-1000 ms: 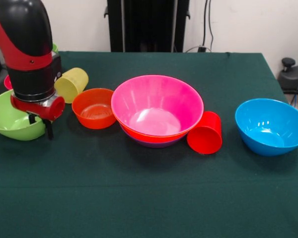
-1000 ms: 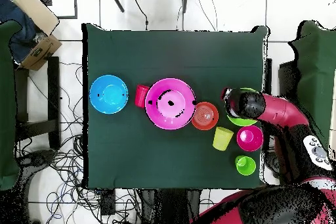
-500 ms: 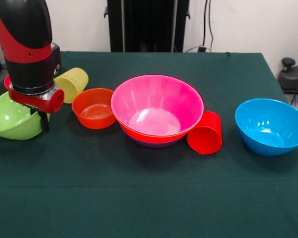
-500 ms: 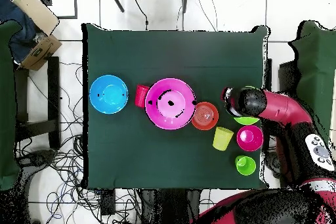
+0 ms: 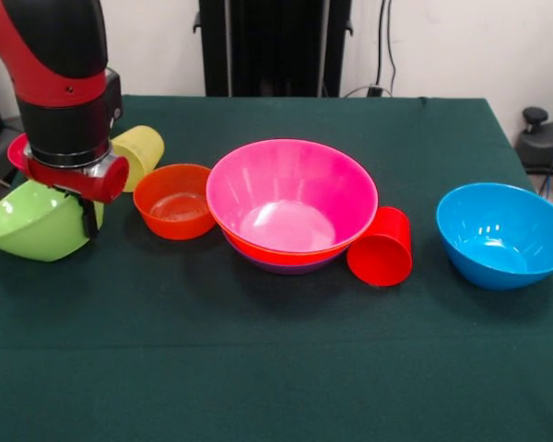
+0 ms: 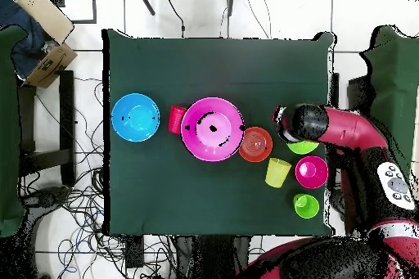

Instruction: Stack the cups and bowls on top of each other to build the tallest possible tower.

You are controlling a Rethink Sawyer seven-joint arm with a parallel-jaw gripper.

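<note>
My gripper [image 5: 81,219] is shut on the rim of the lime-green bowl [image 5: 35,224] and holds it tilted, raised at its right side, at the table's left in the front view. In the overhead view the arm covers most of this bowl [image 6: 304,146]. The tower [image 5: 292,204] is a pink bowl nested in an orange and a purple one. A small red-orange bowl [image 5: 173,201] sits between it and my gripper. The pale yellow cup [image 5: 140,152] lies on its side behind the arm. The red cup [image 5: 382,247] lies against the tower's right side.
The blue bowl [image 5: 502,235] stands alone at the right. The overhead view shows the small magenta bowl [image 6: 312,171] and the green cup [image 6: 306,204] near the robot's base, beside the yellow cup [image 6: 278,173]. A cardboard box [image 6: 45,38] lies off the table.
The gripper has risen and shifted slightly towards the red-orange bowl. The lime-green bowl went from flat on the table to tipped up in its grip.
</note>
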